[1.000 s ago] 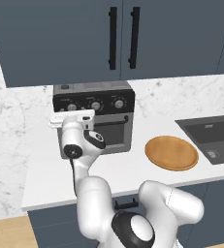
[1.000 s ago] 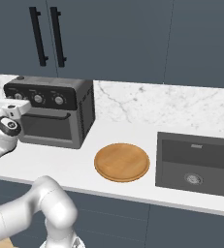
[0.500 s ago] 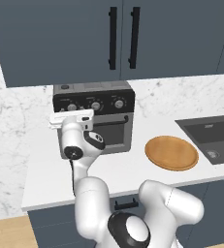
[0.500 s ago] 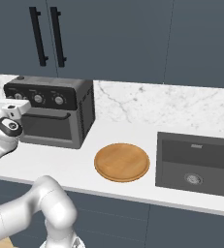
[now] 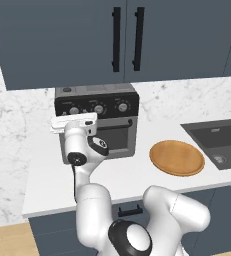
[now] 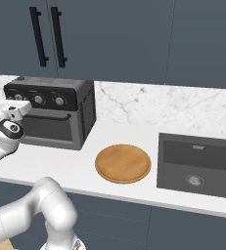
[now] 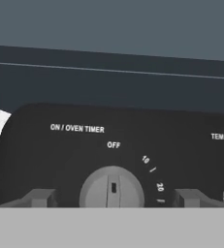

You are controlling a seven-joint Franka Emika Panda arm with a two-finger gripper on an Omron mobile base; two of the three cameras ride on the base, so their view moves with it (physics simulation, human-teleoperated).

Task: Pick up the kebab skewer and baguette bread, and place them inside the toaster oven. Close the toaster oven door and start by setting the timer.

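Now the toaster oven (image 5: 98, 122) is seen on the white counter (image 5: 52, 180) against the marble wall, its door (image 5: 114, 135) shut. The gripper (image 7: 112, 197) is held right before the black panel, its fingers (image 7: 40, 197) spread wide and released, one on each side of the timer knob (image 7: 111, 189), grasping nothing. The knob's mark is pointed at OFF. A wooden plate (image 5: 177, 158) is seen beside the oven, near the sink (image 6: 195, 163).

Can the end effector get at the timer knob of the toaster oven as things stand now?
Probably yes. In the hand view the timer knob sits straight ahead between the two open fingertips, pointing at OFF, with nothing between them. The end effector is at the control panel of the toaster oven, whose door is closed.
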